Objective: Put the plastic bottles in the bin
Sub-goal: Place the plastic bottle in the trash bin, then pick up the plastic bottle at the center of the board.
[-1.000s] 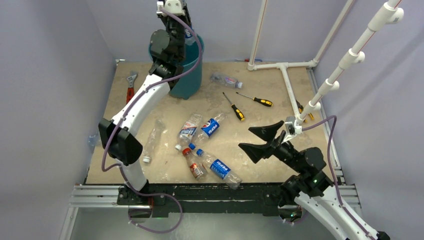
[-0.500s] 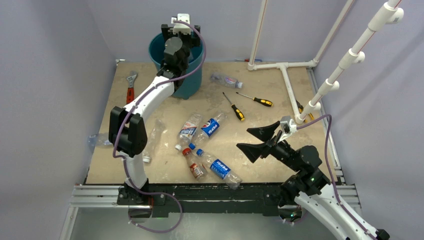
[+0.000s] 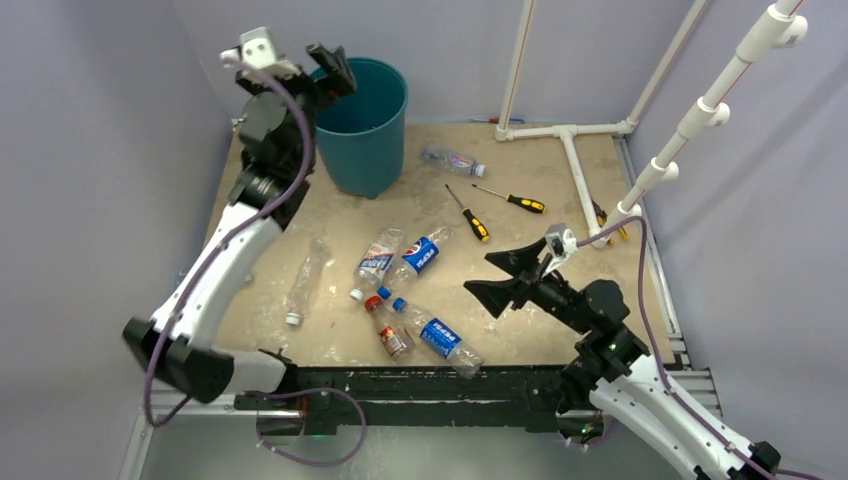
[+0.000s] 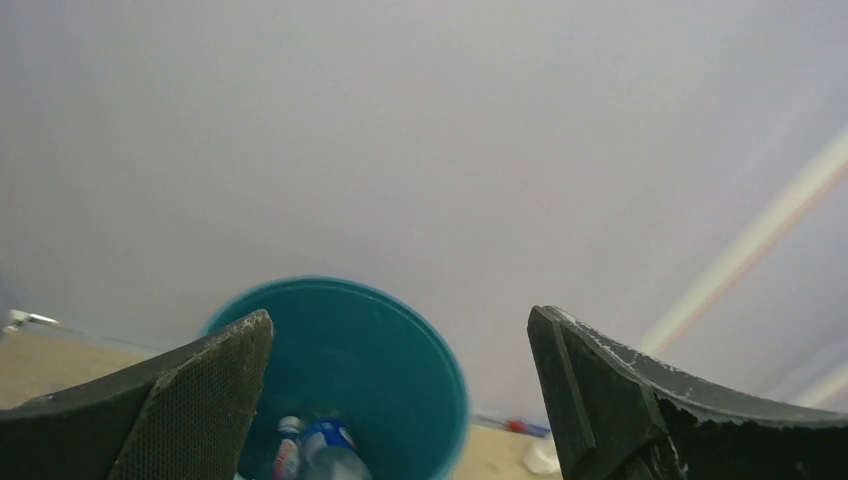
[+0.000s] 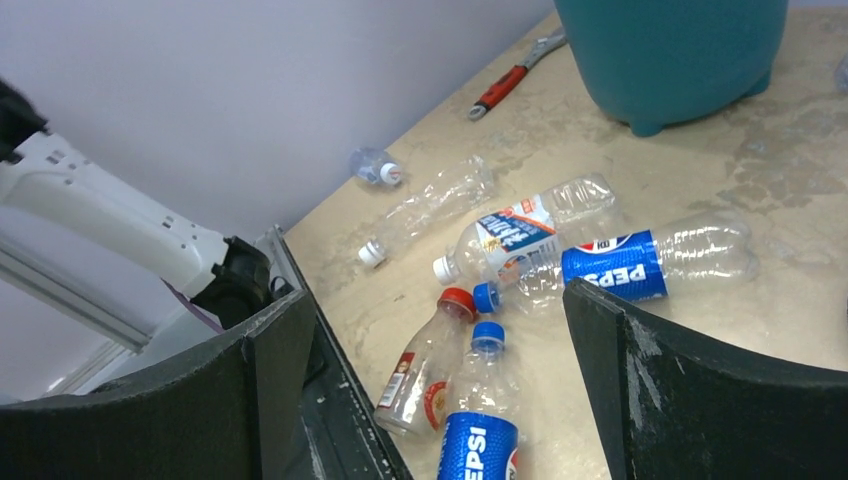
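Observation:
The teal bin (image 3: 366,140) stands at the back of the table. My left gripper (image 3: 318,70) hovers open and empty by its upper left rim. In the left wrist view the bin (image 4: 400,340) lies below the gripper (image 4: 400,325), with a blue-labelled bottle (image 4: 325,450) and another inside. Several plastic bottles lie mid-table: two Pepsi ones (image 3: 422,252) (image 3: 437,334), a white-labelled one (image 3: 378,256), a red-capped one (image 3: 388,330), a clear one (image 3: 305,280). One more bottle (image 3: 452,160) lies right of the bin. My right gripper (image 3: 480,275) hangs open over bare table, right of the Pepsi bottles (image 5: 480,440).
Two yellow-and-black screwdrivers (image 3: 468,213) (image 3: 512,199) lie right of the bottles. A white pipe frame (image 3: 570,140) stands at the back right. A red-handled wrench (image 5: 510,80) lies near the left wall, and a small bottle (image 5: 375,168) sits at the table's left edge.
The left gripper has opened above the bin, let its bottle drop in, and swung left to the bin's rim. The right gripper has crept left toward the bottles.

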`<action>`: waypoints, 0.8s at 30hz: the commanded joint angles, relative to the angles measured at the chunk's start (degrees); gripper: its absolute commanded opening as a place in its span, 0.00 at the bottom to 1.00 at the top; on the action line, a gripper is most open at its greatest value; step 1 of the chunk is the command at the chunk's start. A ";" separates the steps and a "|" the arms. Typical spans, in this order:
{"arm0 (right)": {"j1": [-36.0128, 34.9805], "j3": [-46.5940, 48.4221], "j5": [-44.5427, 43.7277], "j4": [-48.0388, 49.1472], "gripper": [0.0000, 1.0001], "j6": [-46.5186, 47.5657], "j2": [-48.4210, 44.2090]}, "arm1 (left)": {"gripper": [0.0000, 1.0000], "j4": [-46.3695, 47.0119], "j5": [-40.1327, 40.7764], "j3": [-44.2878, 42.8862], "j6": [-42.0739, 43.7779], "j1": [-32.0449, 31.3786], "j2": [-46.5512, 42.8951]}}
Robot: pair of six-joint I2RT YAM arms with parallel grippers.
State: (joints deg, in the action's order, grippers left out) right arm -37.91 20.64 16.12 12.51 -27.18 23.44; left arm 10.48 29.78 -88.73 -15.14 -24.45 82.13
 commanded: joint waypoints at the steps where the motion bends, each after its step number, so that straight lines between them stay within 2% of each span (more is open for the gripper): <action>1: -0.10 1.53 -0.26 3.58 0.98 -1.40 2.70 | 0.99 -11.55 -9.06 8.55 -14.71 -0.07 -10.82; 5: -0.13 1.91 -2.85 4.76 0.98 -3.74 5.58 | 0.99 -21.55 -16.86 15.35 -19.85 -0.16 -17.15; 8: -0.15 3.04 -6.35 2.39 0.98 -5.55 9.28 | 0.99 -29.83 -18.79 19.44 -20.33 -0.25 -21.57; 11: -0.14 4.21 -9.38 -2.19 0.97 -5.25 13.24 | 0.99 -33.94 -19.95 26.34 -19.74 -0.25 -26.89; 13: -0.14 3.38 -9.11 -1.06 0.96 -4.27 15.38 | 0.99 -34.89 -20.41 31.25 -19.89 -0.26 -30.01; 18: -0.18 3.39 -1.78 -1.79 0.94 -2.66 21.32 | 0.99 -36.26 -22.31 38.60 -20.89 -0.25 -33.71; 22: -1.03 1.94 4.12 -3.41 0.94 -2.21 23.36 | 0.99 -31.39 -26.29 42.98 -21.02 -0.27 -34.95; 24: -2.29 3.07 3.33 -7.12 0.94 -1.24 24.91 | 0.99 -29.43 -27.87 45.25 -22.98 -0.25 -34.98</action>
State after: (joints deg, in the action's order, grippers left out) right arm -38.35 22.37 15.09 9.43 -30.72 46.68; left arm -24.16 7.07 -46.96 -35.27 -24.51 47.92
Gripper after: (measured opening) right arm 0.939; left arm 0.993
